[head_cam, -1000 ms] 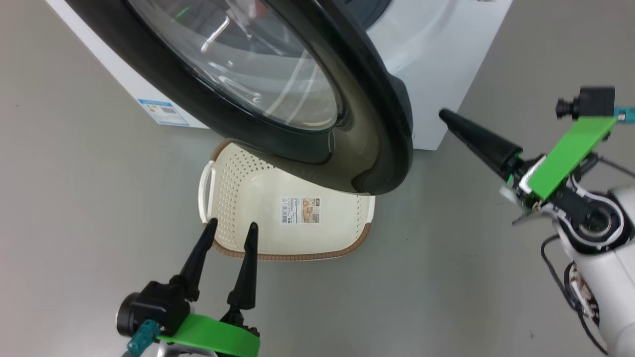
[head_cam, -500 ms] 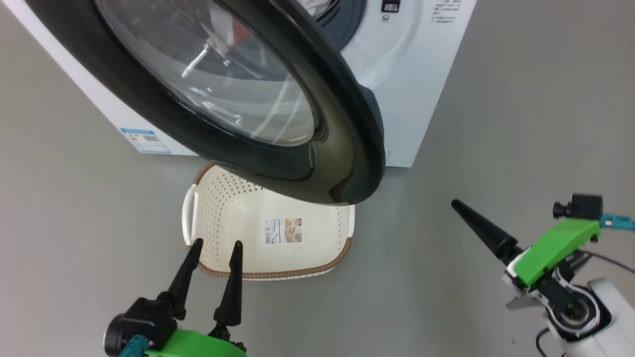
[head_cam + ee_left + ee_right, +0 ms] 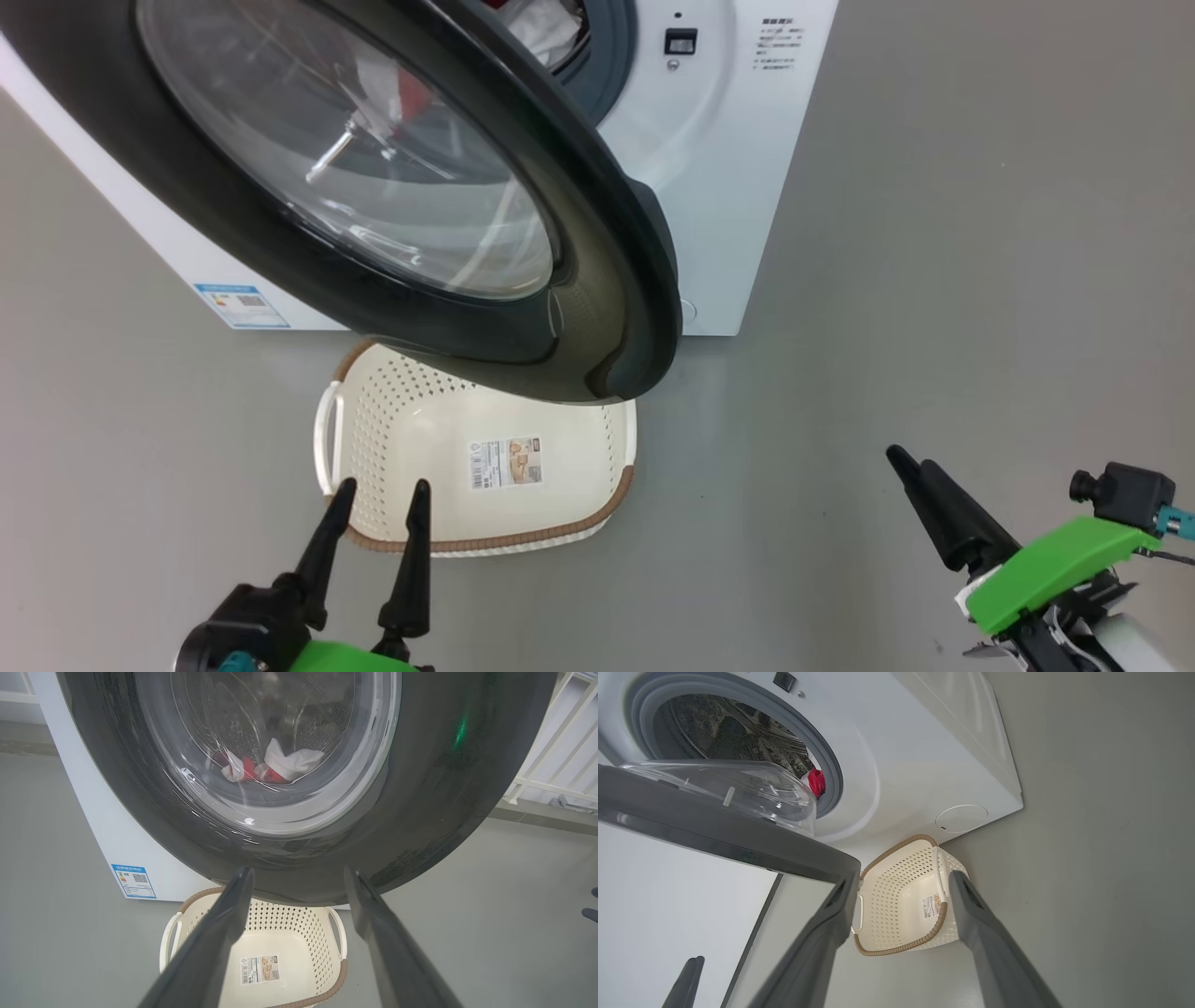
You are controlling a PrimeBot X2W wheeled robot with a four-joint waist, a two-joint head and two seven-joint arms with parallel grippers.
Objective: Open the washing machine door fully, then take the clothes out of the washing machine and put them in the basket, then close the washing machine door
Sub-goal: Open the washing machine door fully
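Hanging open over basket [image 3: 523,542], washing machine door [image 3: 611,280]; clothes [image 3: 289,763] inside drum [image 3: 738,732]

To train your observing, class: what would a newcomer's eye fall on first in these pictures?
The big black-rimmed door, standing open from the washer, above the cream basket on the floor. Next, the red and white clothes inside the washer, seen through the door's glass.

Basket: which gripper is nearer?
Left. Left gripper hovers open at the near-left corner of the basket. Right gripper is well off to its right, over the floor.
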